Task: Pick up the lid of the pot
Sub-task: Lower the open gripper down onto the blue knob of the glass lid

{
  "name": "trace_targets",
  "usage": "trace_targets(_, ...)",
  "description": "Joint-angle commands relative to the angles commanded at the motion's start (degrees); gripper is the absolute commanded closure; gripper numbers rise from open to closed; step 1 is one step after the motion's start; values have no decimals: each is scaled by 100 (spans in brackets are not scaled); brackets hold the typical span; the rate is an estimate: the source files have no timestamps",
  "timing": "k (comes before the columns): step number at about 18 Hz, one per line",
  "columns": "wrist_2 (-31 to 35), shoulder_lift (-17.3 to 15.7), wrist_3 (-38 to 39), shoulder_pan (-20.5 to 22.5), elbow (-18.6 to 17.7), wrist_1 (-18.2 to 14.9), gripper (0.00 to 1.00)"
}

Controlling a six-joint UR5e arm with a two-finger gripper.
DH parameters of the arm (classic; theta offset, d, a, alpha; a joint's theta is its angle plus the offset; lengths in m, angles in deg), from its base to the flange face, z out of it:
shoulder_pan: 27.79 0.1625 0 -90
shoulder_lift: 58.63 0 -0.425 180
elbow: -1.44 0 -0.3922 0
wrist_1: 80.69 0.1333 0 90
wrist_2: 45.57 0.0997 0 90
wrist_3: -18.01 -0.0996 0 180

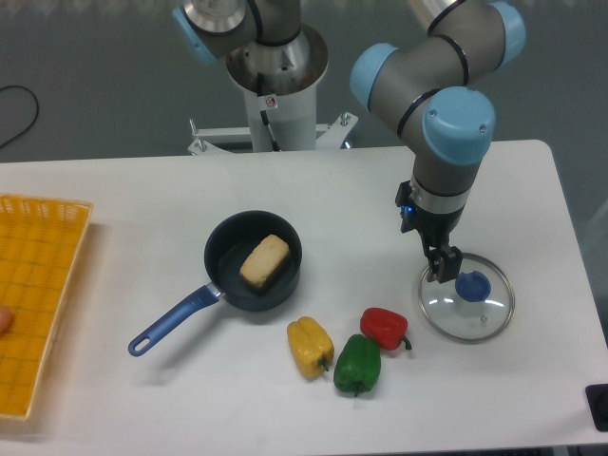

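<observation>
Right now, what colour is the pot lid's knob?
Blue; the knob shows best in the fixed camera view.

Crate [47, 271] at left edge; pan [224, 256] left of centre, block [264, 261] inside; peppers [357, 366] lower centre; lid [464, 312] right of them.

Your white table [142, 237] holds a pan [226, 249], lid [462, 310], bin [47, 266], yellow pepper [309, 347], red pepper [383, 328] and green pepper [358, 365].
</observation>
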Motion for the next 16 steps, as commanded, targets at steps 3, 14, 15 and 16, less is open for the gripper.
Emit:
trace_targets(3, -35, -17, 0, 9, 0, 0, 0)
trace_targets(14, -35, -70, 26, 272, -263, 18, 0)
trace_targets(15, -35, -70, 26, 307, -290, 18, 0)
trace_targets(16, -35, -70, 18, 360, -299, 35, 0)
